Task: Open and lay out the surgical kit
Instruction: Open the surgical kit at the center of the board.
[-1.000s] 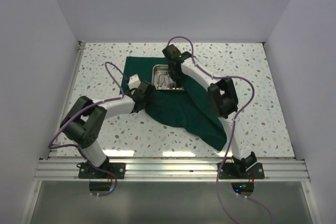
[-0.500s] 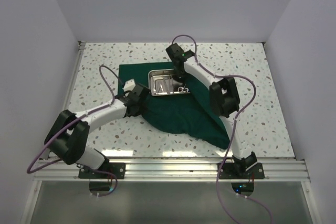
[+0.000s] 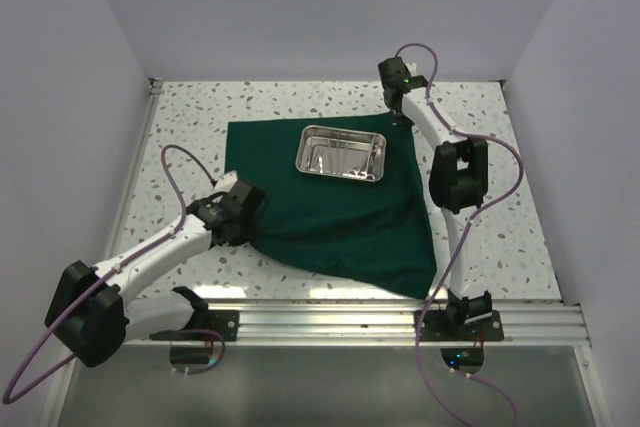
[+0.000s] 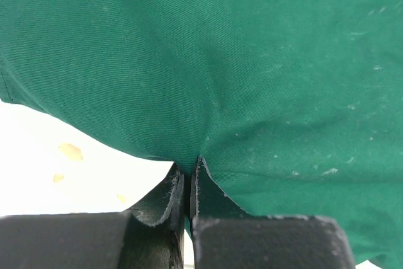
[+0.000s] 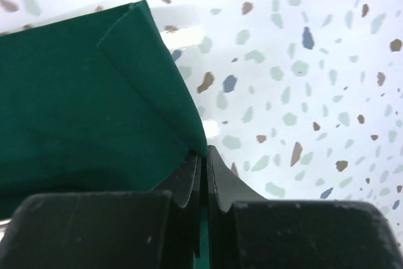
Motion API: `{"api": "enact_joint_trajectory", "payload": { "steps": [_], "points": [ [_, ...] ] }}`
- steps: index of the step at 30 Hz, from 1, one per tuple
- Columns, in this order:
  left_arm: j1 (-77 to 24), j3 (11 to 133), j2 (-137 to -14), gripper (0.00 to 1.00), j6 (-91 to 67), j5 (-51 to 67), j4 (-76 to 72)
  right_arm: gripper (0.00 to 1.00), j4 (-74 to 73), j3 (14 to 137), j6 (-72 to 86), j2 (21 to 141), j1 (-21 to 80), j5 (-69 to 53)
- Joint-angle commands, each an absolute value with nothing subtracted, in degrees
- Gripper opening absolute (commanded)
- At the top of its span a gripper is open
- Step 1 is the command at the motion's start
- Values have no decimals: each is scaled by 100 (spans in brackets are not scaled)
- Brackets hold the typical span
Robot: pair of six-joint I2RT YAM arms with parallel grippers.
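left tool [image 4: 189, 177] is pinching the dark green cloth [image 3: 330, 212] near-left; right tool [image 5: 204, 159] is pinching its far-right corner. uneven tugging could be sliding the steel tray [image 3: 385, 155] off.

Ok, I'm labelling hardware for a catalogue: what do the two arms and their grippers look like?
The left arm and right arm have white links, bulky black joints and looping purple cables. The left gripper and right gripper are black, with thin flat fingers.
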State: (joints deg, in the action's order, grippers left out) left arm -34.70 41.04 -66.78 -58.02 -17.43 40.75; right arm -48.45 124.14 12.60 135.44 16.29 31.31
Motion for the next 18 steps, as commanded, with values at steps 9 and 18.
{"api": "enact_joint_trajectory", "payload": {
  "steps": [9, 18],
  "points": [
    [-3568, 3393, -5450, 6, -6266, -1047, 5256, 0, -4544, 12499, 1142, 13834, 1187, 3639],
    [-3691, 4251, -6108, 100, -5433, -839, 5018, 99, -5010, 12577, 1397, 13967, 721, 3840]
  ]
}}
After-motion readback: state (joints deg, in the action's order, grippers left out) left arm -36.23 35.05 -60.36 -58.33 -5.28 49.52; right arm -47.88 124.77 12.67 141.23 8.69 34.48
